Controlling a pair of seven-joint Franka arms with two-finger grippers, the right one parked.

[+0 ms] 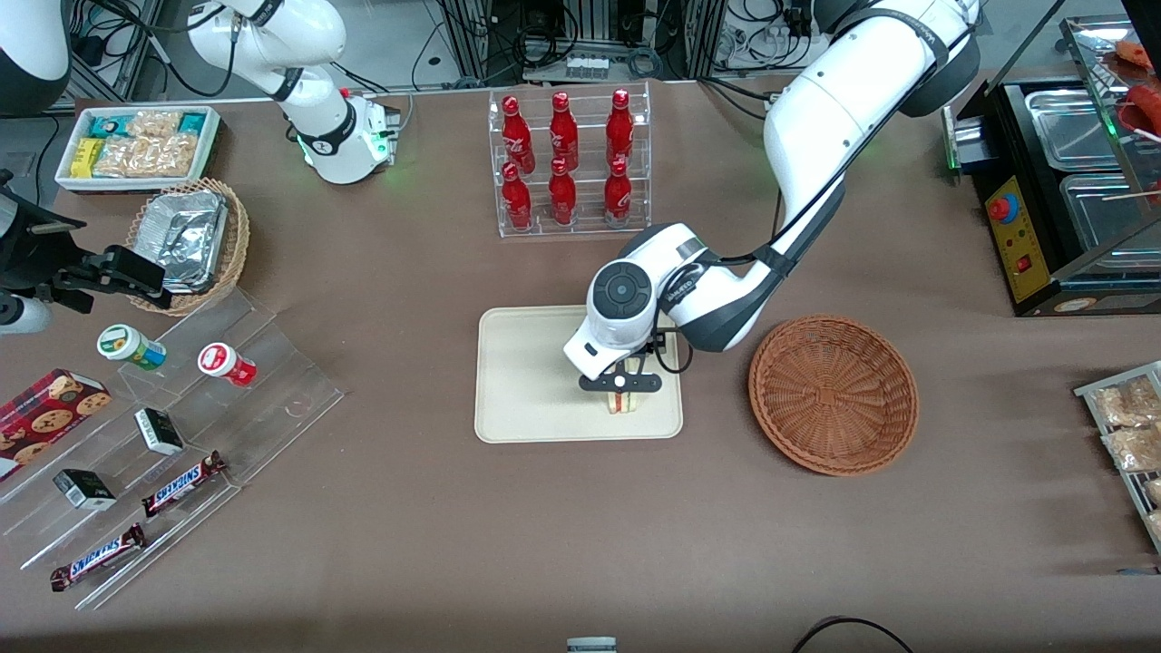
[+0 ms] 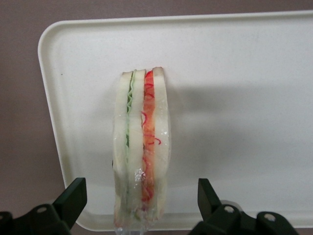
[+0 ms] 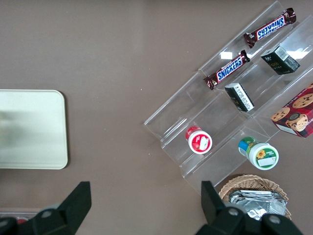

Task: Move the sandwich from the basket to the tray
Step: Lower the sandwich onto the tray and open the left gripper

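Note:
The sandwich [image 1: 620, 402] [image 2: 142, 147] stands on its edge on the cream tray [image 1: 526, 381] [image 2: 234, 88], in from the tray's edge nearest the front camera and toward the basket. Pale bread, green and red-orange layers face the wrist camera. My left gripper [image 1: 620, 385] [image 2: 142, 188] hangs just above it, open, one black finger [image 2: 73, 196] on each side with a gap to the bread. The reddish-brown wicker basket [image 1: 833, 393] sits beside the tray toward the working arm's end, with nothing in it.
A clear rack of red bottles [image 1: 569, 163] stands farther from the front camera than the tray. Toward the parked arm's end are stepped acrylic shelves with snacks [image 1: 181, 426] and a tan basket of foil containers [image 1: 186, 238]. A black appliance [image 1: 1061, 181] stands toward the working arm's end.

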